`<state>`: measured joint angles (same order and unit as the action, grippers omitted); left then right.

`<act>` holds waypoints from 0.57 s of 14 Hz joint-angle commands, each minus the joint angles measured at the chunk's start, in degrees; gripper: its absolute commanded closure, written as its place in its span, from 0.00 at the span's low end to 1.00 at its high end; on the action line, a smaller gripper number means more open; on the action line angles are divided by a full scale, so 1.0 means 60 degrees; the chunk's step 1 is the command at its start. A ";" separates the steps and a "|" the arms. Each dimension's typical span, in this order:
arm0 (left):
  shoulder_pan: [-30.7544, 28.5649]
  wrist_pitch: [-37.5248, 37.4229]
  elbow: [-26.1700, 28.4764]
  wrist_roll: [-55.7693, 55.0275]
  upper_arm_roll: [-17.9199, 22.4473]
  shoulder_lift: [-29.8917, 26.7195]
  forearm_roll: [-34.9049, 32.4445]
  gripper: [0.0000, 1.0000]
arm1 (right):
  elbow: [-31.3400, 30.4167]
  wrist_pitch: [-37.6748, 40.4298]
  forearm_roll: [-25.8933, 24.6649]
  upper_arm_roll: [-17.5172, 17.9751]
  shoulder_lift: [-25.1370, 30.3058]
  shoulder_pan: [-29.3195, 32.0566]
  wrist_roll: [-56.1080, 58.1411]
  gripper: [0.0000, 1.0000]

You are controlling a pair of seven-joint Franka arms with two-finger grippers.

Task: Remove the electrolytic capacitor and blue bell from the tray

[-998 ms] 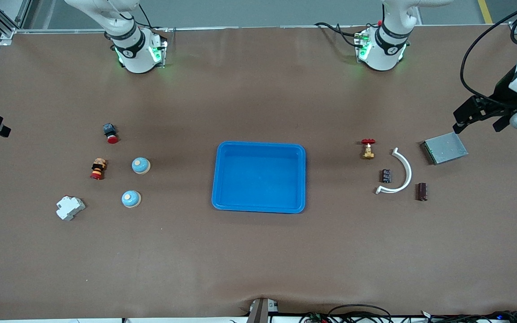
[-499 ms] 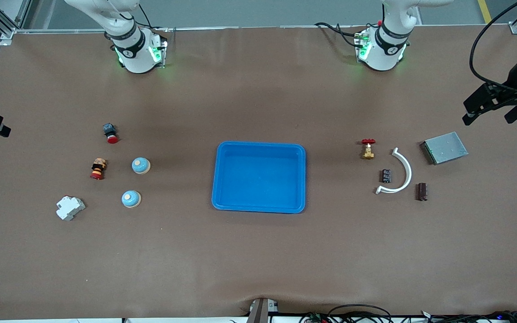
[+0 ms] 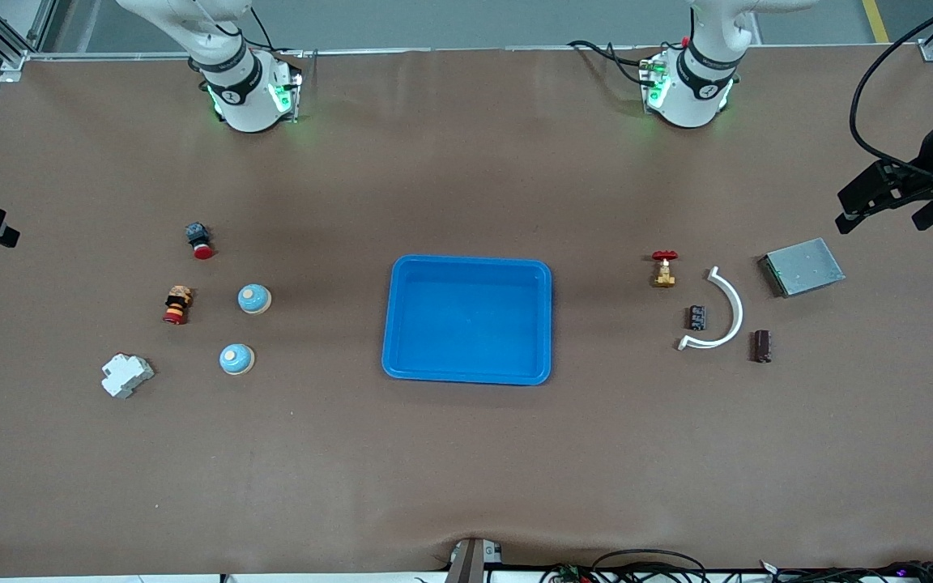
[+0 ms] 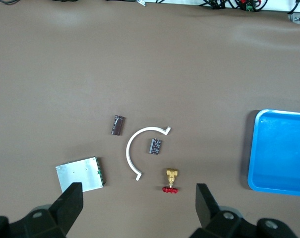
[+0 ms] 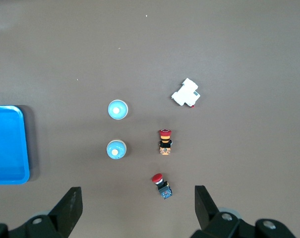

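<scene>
- Counter [image 3: 466, 470]: flat brown matte sheet, slightly wrinkled at the edge nearest the front camera.
- Blue plastic tray [image 3: 390, 324]: rectangular, rounded corners, raised rim, glossy; nothing in it; sits mid-counter.
- Bells: two round domed light-blue bells with pale centre buttons, toward the right arm's end; one [image 3: 254, 299] farther from the front camera, the other [image 3: 236, 359] nearer.
- Near the bells: red-capped push button [image 3: 199, 240], striped red-yellow-black button switch [image 3: 177, 305], white blocky plastic breaker [image 3: 126, 375].
- Capacitor [image 3: 760, 346]: small dark-brown cylinder lying on its side, toward the left arm's end, just beside the white curved plastic strip [image 3: 726, 312].
- Small black chip-like part [image 3: 696, 317] inside the strip's arc; brass valve with red handwheel [image 3: 664, 268]; flat grey metal box [image 3: 803, 266].
- Left end effector [image 4: 140, 206]: fingers apart, holding nothing, high over the metal box area.
- Right end effector [image 5: 139, 207]: fingers apart, holding nothing, over the buttons.
</scene>
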<state>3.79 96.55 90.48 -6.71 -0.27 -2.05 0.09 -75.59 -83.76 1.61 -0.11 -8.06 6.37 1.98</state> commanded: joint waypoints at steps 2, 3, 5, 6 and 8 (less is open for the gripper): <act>-0.0047 -0.0271 -0.0271 0.0093 -0.0131 0.0121 -0.0045 0.00 | -0.0145 -0.0014 0.0039 0.0120 0.0245 0.0139 0.0110 0.00; -0.0017 -0.0271 -0.0257 0.0063 -0.0131 0.0136 -0.0045 0.00 | -0.0145 -0.0028 0.0054 0.0120 0.0245 0.0139 0.0110 0.00; 0.0012 -0.0271 -0.0271 0.0092 -0.0145 0.0166 -0.0001 0.00 | -0.0146 -0.0028 0.0083 0.0120 0.0245 0.0139 0.0110 0.00; -0.0002 -0.0271 -0.0286 0.0121 -0.0131 0.0224 -0.0001 0.00 | -0.0145 -0.0028 0.0098 0.0120 0.0245 0.0139 0.0110 0.00; -0.0104 -0.0256 -0.0330 0.0165 -0.0131 0.0224 0.0057 0.00 | -0.0145 -0.0028 0.0098 0.0120 0.0245 0.0139 0.0110 0.00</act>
<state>3.93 96.34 90.40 -6.67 -0.74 -1.39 0.09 -75.59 -83.77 1.66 -0.07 -7.93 6.37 1.98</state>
